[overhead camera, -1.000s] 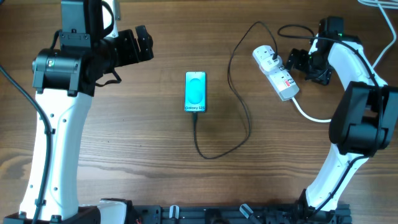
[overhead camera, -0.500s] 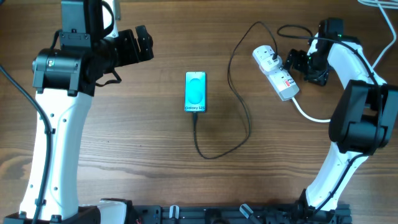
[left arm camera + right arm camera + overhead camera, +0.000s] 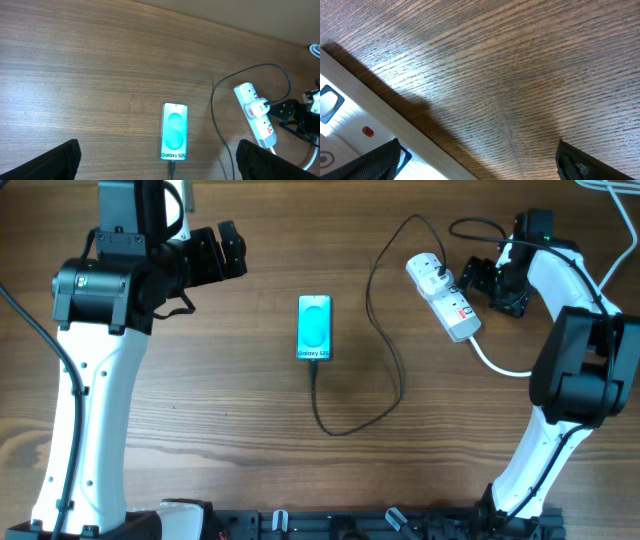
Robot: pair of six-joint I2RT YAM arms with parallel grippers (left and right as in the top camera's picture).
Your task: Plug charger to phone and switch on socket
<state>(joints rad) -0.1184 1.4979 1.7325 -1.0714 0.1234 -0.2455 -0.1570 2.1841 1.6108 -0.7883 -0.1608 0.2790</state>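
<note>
At the far right of the surface (image 3: 220, 400), the right hand (image 3: 470, 283) is held low, just beside the right side of the socket (image 3: 445, 300). Its fingers (image 3: 375, 162) are spread, with nothing between them but bare wood. In the right wrist view one finger overlaps the socket's edge; whether it touches cannot be told. A red mark (image 3: 367, 131) and a switch (image 3: 327, 102) are seen on the socket's face there; the switch's setting cannot be told.

The socket is laid at a slant, apart from the phone (image 3: 314, 328). A thick white cord (image 3: 495, 365) runs from its near end and is lost behind the right arm.

The plug (image 3: 437, 276) of the charger (image 3: 398, 380) is seated in the socket's middle outlet. The thin black cable arcs away, runs down between socket and phone, loops near the front and is brought up to the phone's near end, at the white text band. The tip meets that end.

The phone lies flat at the middle of the surface, screen up and lit cyan.

At far left, the left hand (image 3: 232, 248) is held high, fingers (image 3: 55, 162) spread wide and empty, well apart from the phone.
</note>
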